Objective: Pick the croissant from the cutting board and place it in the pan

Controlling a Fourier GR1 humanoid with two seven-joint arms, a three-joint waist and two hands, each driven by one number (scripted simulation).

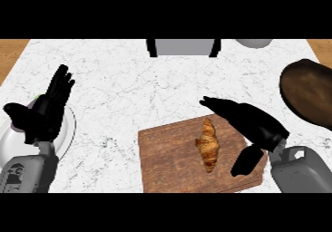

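Head view, the only one we have: the croissant (208,145) lies lengthwise on the cutting board (168,158), a little right of the board's middle, and nothing holds it. Our right hand (256,124) hangs just beside it on the right, spread wide, with the fingers (216,103) stretched past the pastry's far tip and the thumb (246,162) down near its near end. We cannot tell whether any part of the hand touches the croissant. Our left hand (41,115) rests open, fingers up, over a white plate (9,145) at the left edge.

We judge the grasp not yet made. The risk is in the closing: the hand sits off to one side, so the fingers may push the croissant across the board instead of enclosing it, or pinch one tapered end and let it swing. The pan (316,97) lies well apart at the right edge, partly out of sight, so a short carry could land the pastry on its rim.

The counter (142,90) is white veined marble, with wood showing at both far corners. A grey object with dark uprights (182,46) stands at the far edge.
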